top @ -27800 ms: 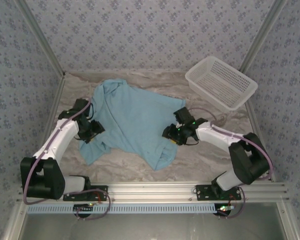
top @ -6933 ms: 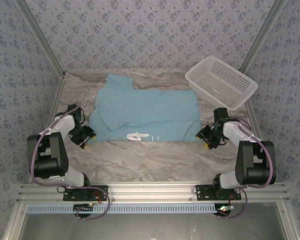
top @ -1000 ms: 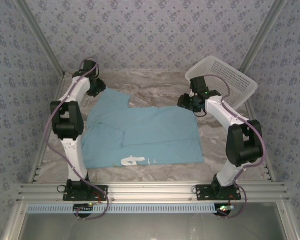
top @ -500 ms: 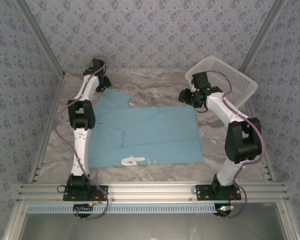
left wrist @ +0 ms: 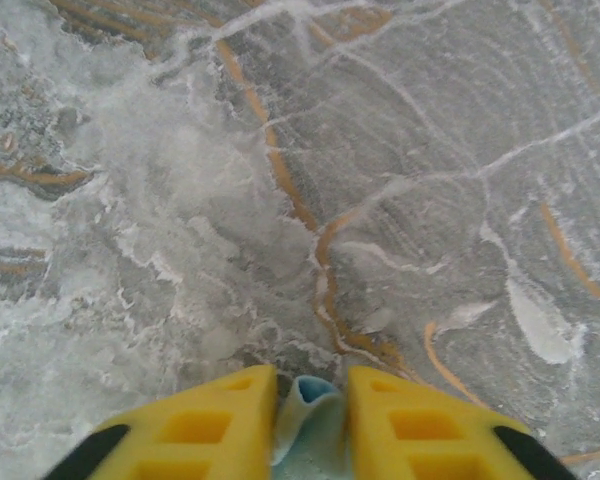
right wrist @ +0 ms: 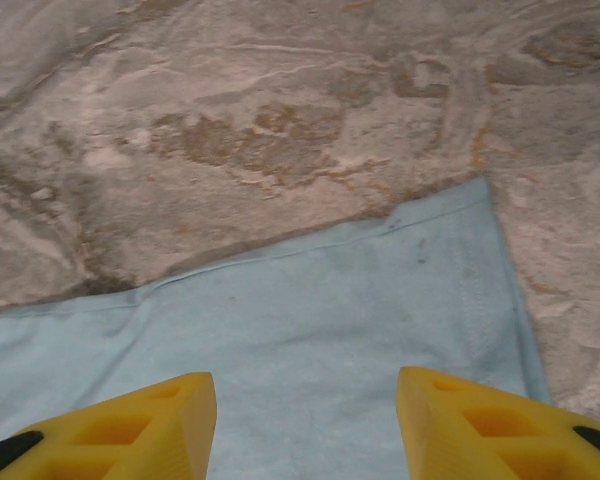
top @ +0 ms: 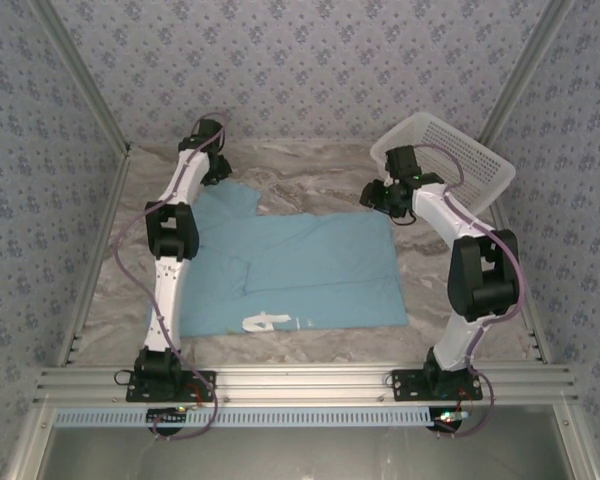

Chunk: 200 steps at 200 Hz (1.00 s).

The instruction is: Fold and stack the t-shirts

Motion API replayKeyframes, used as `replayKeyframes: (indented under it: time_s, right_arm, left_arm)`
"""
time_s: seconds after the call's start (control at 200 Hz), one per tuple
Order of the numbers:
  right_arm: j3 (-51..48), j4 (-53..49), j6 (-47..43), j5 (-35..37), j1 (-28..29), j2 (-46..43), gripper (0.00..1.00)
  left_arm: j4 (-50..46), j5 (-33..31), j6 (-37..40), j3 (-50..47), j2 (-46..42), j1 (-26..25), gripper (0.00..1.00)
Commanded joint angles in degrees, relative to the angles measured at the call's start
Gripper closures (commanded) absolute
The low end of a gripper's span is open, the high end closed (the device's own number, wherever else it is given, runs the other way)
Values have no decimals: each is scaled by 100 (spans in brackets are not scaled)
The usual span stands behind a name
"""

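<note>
Pinching far-left corner: left gripper (left wrist: pixel 312 390) clamped on small fold of light blue short-sleeved cloth t-shirt (top: pixel 310 265). Right gripper (right wrist: pixel 305 385) part open above far-right hem corner, nothing held. Judged need: lower right, nip equal bite, lift both corners level, carry far edge toward near edge. T-shirt flat, mid grey marbled tabletop (top: pixel 320 175); white lettering (top: pixel 270 322) peeks near front edge.

top external: looking down from above and behind the arm bases, taking in the whole grey marbled table (top: pixel 310 180) from afar | left wrist: pointing close down at the table's far left | right wrist: hovering close, facing the far right corner of the light blue cloth t-shirt (right wrist: pixel 300 330), sharing it with top external
</note>
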Motion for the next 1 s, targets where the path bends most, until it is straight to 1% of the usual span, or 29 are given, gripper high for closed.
replayKeyframes:
  time_s: [0.0, 0.065, 0.135, 0.19, 0.305, 0.475, 0.689, 0.779, 0.919, 0.994]
  right_arm:
    - [320, -410, 66, 864, 26, 243, 47]
    - [398, -488, 108, 1179, 96, 429, 46]
    - [550, -491, 179, 1448, 179, 678, 46]
    - [724, -732, 246, 1609, 231, 916, 46]
    - [1076, -764, 230, 1851, 240, 1339, 46]
    - [1586, -937, 212, 1945, 218, 1938, 47]
    - [1865, -947, 177, 1939, 120, 2344, 49]
    - [2030, -1061, 148, 1929, 121, 2538, 50]
    - [2015, -1071, 216, 1877, 113, 2638, 54]
    - [1998, -1053, 238, 1865, 104, 2654, 60]
  left_arm:
    - [-656, -90, 62, 91, 181, -75, 90]
    - [-697, -212, 73, 138, 102, -84, 100]
    - [-728, -270, 81, 220, -52, -94, 100]
    - [-725, -286, 107, 249, -213, -106, 100]
    - [-694, -168, 140, 249, -552, -145, 100]
    - [-739, 151, 100, 241, -803, -176, 100]
    - [-820, 342, 169, 232, -996, -207, 100]
    - [-804, 397, 178, 234, -1095, -207, 100]
    - [-761, 460, 160, 240, -1238, -207, 100]
    - [-776, 476, 161, 248, -1291, -207, 100]
